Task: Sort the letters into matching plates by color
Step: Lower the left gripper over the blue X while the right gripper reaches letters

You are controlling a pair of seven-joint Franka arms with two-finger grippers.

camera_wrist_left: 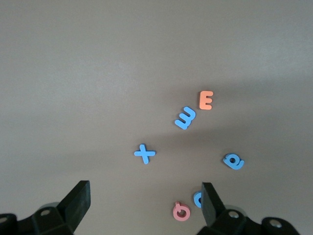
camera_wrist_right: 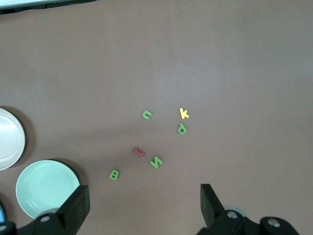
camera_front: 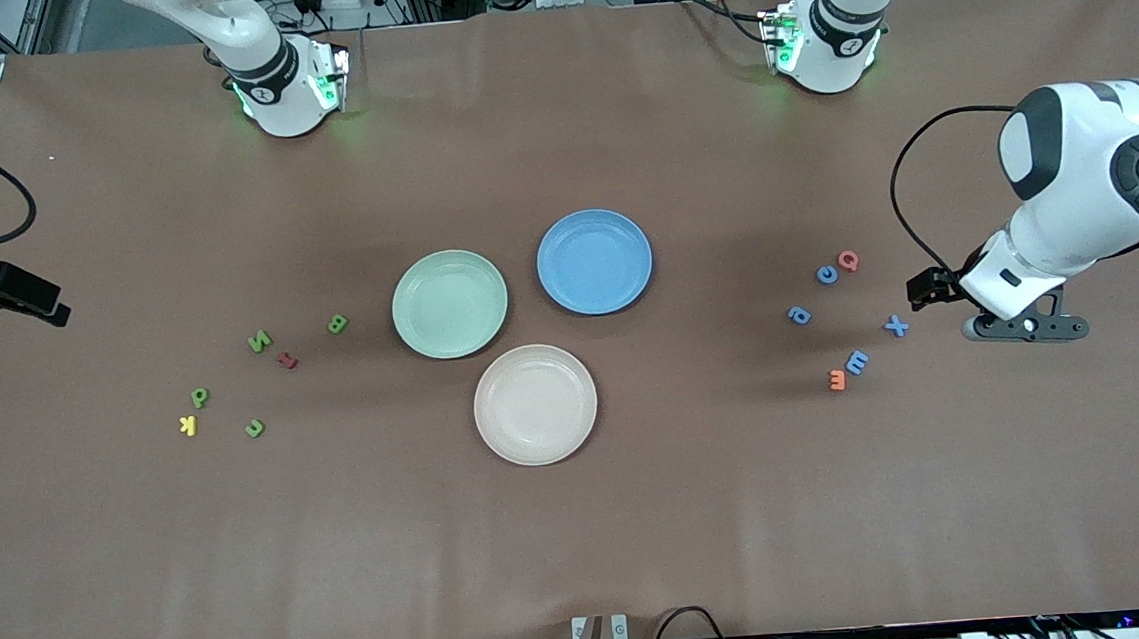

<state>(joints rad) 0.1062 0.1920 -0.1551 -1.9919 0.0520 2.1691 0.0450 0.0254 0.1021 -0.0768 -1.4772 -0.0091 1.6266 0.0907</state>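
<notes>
Plates sit empty mid-table: beige plate (camera_front: 535, 403) nearest the front camera, green plate (camera_front: 449, 303) and blue plate (camera_front: 593, 261) farther. We'd start with the blue X (camera_wrist_left: 145, 153), under the spread left gripper (camera_wrist_left: 145, 205), toward the left arm's end from the blue plate. The right gripper (camera_wrist_right: 144, 208), also spread, waits above the green letters (camera_wrist_right: 156, 162).

Three plates cluster at frame centre: green plate (camera_front: 449, 303), blue plate (camera_front: 594, 261) and beige plate (camera_front: 535, 403), nearly touching, leaving little passage between them. Wide bare tabletop (camera_front: 585, 539) fills the lower frame. Scattered letters dot centre-left (camera_front: 259, 341) and centre-right (camera_front: 857, 362), with open lanes flanking the plates.
</notes>
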